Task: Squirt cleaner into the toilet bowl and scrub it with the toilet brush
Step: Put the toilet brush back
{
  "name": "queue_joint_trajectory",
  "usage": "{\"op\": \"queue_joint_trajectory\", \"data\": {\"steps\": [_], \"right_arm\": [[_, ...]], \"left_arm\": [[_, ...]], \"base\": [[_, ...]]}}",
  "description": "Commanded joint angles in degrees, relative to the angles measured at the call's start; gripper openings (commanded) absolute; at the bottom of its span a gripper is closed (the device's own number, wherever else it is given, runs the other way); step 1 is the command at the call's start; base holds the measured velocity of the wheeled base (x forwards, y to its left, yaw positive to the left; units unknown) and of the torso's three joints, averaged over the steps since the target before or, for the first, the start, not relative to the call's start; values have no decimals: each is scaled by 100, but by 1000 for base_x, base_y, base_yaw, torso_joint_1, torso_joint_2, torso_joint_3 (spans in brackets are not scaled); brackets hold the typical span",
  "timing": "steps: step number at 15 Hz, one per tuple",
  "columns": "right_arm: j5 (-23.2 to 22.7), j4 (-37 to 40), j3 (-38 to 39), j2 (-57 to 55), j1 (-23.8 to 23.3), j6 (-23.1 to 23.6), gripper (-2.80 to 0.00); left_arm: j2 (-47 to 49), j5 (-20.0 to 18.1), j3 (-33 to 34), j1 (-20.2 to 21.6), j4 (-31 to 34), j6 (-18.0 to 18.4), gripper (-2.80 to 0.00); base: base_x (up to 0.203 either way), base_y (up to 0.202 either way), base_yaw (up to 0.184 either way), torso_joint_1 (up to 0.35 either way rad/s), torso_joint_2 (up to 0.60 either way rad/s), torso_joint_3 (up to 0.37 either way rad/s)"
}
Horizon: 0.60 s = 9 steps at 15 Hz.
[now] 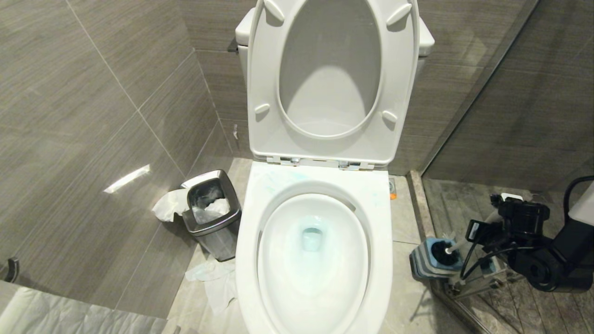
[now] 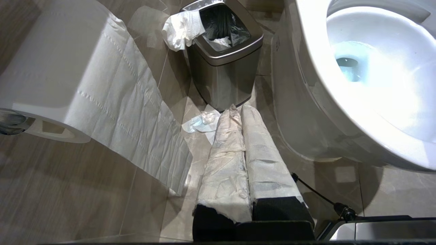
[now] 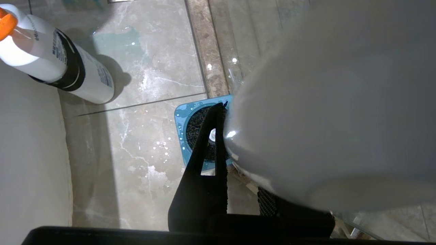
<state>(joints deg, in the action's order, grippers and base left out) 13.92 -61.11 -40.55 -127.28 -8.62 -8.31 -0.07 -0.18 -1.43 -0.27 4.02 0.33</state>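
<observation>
Toilet brush (image 1: 452, 250): bristle head seated in the blue-topped holder (image 1: 429, 264), right of the toilet bowl (image 1: 385, 260); handle slants up, away from the bowl.
Right pincer (image 1: 480, 234): closed on the handle.
Left pincer (image 2: 243, 136): closed, empty, across the bowl.
Nearer arm: right.

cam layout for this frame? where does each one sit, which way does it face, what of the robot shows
Head: high, looking down on the toilet bowl; right gripper at the right edge.
Left wrist: low, facing the floor, steel bin and bowl; shut wrapped left gripper shows.
Right wrist: over the blue-topped holder, fingers on the toilet brush.
Shared: head and left wrist both see bin and bowl.
</observation>
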Motion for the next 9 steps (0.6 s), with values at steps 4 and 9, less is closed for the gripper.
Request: {"op": "queue_joint_trajectory", "data": {"steps": [4,9], "right_arm": [[-109,-32,12,-34,-79,5,-280],[-109,-40,12,-34,-100,84,-280]], "left_arm": [[7,1,0,0,3,2,-280],[7,1,2,0,3,2,-280]], "base": [[0,0,0,0,0,0],[0,0,0,0,0,0]]}}
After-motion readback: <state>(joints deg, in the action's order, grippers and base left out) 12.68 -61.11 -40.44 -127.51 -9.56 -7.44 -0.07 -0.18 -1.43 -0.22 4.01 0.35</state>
